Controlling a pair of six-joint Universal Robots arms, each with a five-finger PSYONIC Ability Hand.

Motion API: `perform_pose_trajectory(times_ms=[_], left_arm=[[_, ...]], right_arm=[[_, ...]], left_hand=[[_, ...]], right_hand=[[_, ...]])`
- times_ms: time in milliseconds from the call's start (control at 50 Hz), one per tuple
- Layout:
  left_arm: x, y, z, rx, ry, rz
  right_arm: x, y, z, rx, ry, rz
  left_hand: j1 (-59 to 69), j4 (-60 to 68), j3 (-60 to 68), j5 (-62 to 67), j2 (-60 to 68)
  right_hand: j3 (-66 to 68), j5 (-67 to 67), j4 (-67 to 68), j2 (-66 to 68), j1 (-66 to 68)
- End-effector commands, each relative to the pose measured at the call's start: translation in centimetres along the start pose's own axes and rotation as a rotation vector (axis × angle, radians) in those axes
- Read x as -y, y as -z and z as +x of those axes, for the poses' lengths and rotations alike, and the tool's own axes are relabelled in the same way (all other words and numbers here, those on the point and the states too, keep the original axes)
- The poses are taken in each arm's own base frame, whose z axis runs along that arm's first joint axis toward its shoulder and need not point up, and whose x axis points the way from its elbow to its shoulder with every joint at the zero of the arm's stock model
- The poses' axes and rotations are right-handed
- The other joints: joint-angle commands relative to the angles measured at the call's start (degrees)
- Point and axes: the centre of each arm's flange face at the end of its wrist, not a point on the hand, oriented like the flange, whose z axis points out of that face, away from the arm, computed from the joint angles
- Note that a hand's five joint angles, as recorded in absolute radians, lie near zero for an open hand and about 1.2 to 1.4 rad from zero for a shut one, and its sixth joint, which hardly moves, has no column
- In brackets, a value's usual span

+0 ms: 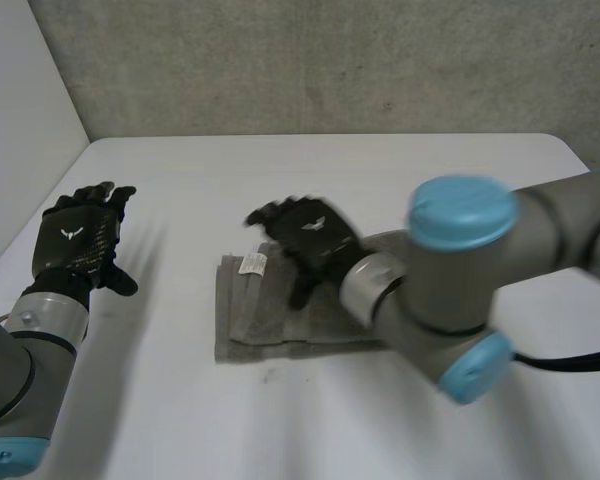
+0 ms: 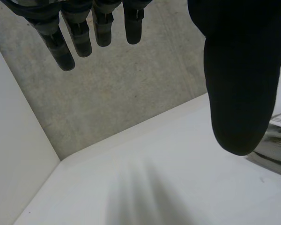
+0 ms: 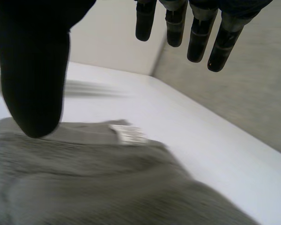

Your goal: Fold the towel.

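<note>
Hovering over the part-folded towel (image 1: 260, 335), right robot hand (image 1: 315, 240) is spread, holding nothing; left robot hand (image 1: 80, 235) spread, well apart. Next, likely: pinch an edge.

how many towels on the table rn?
1. The grey towel lies folded in the middle of the table under the open right hand. The left hand is open, apart from it. The right arm covers part of the table, so another could be hidden there.
</note>
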Motion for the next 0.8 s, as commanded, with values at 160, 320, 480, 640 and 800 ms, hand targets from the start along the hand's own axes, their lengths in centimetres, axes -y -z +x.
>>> perform_pose_trajectory(times_ms=[160, 320, 480, 640, 800], left_arm=[[1.0, 0.1, 2.1, -0.069, -0.002, 0.041], [1.4, 0.6, 3.5, -0.112, 0.003, 0.055], [1.1, 0.9, 3.6, -0.118, 0.002, 0.043], [1.4, 1.0, 3.6, -0.114, 0.004, 0.053], [1.6, 1.1, 3.5, -0.110, 0.004, 0.058]], right_arm=[[-4.9, 6.9, 9.4, -0.256, -0.099, -0.215], [-9.3, 8.8, 11.3, -0.307, -0.039, -0.252], [-10.5, 7.9, 11.9, -0.313, -0.027, -0.253], [-5.5, 6.5, 13.7, -0.408, 0.090, -0.086], [-0.4, 2.0, 3.7, -0.118, 0.171, 0.030]], left_hand=[[-0.40, 0.48, 0.34, -1.62, 0.57], [-0.35, 0.52, 0.39, -1.57, 0.62], [-0.40, 0.48, 0.34, -1.62, 0.57], [-0.40, 0.48, 0.34, -1.62, 0.57], [-0.40, 0.48, 0.34, -1.62, 0.57]], right_hand=[[-2.39, -4.19, -3.59, -3.19, -2.09], [28.75, 26.95, 27.55, 27.95, 29.04], [67.61, 65.81, 66.41, 66.81, 67.90], [67.61, 65.81, 66.41, 66.81, 67.91], [67.61, 65.81, 66.41, 66.81, 67.91]])
